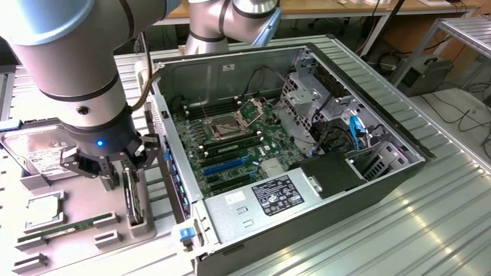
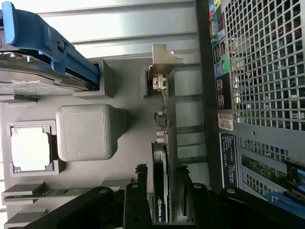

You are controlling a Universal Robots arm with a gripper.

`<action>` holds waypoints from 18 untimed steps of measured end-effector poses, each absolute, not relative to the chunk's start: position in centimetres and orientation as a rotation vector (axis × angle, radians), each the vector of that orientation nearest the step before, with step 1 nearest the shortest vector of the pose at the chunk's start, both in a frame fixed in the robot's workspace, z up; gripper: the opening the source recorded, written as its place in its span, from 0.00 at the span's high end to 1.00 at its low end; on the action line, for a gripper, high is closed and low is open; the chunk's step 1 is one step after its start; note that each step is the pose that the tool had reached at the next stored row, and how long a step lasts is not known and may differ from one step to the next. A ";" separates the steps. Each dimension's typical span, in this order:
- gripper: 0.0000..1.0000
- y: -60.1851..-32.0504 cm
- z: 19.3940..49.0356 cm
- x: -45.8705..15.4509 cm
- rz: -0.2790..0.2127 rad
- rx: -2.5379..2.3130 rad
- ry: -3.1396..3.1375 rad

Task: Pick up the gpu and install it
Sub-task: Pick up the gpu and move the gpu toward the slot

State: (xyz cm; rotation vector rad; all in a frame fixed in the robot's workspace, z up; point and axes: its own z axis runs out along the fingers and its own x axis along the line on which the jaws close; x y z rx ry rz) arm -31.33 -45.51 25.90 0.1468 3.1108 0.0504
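The gpu (image 1: 135,201) stands on edge in a slot of the grey holder (image 1: 142,225), just outside the open computer case (image 1: 330,190). In the wrist view the gpu (image 2: 162,143) appears edge-on, with its silvery bracket (image 2: 164,59) at the far end. My gripper (image 1: 126,172) hangs right over the card, open, with one finger on each side and narrow gaps to its faces. The black fingers (image 2: 139,191) straddle the card's near end in the wrist view, where my gripper (image 2: 161,195) is centred on it. Inside the case lies the motherboard (image 1: 230,138) with a blue slot (image 1: 226,165).
On the grey parts tray (image 1: 77,195) lie a hard drive (image 1: 34,152), a processor (image 1: 45,210) and a green memory stick (image 1: 65,227). The case's side wall (image 1: 172,172) stands close beside the card. In the wrist view the case's perforated panel (image 2: 267,62) runs alongside.
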 end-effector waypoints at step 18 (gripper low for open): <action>0.62 -45.4 24.3 -31.4 0.056 0.168 3.110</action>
